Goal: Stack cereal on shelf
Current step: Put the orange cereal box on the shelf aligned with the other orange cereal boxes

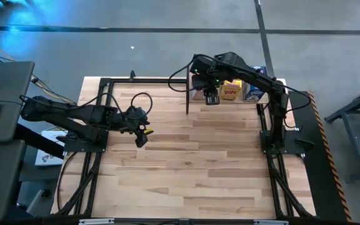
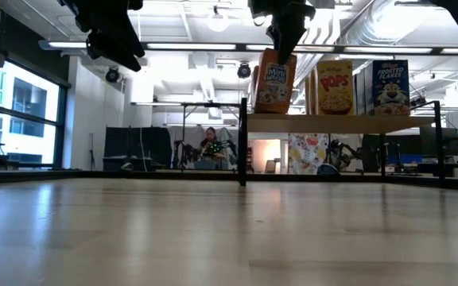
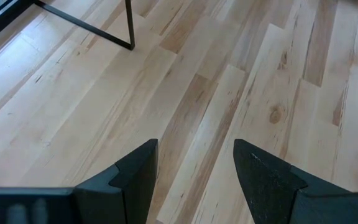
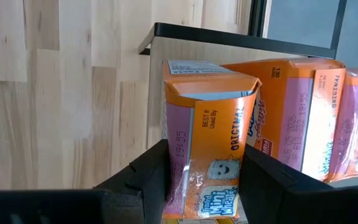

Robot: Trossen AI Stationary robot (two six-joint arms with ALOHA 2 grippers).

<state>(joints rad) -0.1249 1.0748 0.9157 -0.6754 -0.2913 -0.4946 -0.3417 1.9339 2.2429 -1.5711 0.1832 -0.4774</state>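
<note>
Mid-task, several boxes already up. Shelf [image 2: 340,123] at 1 o'clock of table [image 1: 192,169], raised on black uprights. Right hand [image 4: 201,177] over shelf's 9 o'clock end, pinching an orange Mini-Wheats box [image 4: 207,143] between both fingers; box upright, bottom at or just above the board in the low view, contact not clear. Not yet released. Behind it toward 12 o'clock: more orange boxes [image 4: 309,118] in a row; toward 3 o'clock: yellow Pops box [image 2: 335,87], then blue Frosted Flakes box [image 2: 390,87], all standing on shelf. Exact count on shelf hard to tell, boxes overlap. Left hand [image 3: 194,174] at 9 o'clock of table, hovering over bare wood, fingers spread, holding nothing. No loose boxes visible on table, so probably near the end: set down, let go.
</note>
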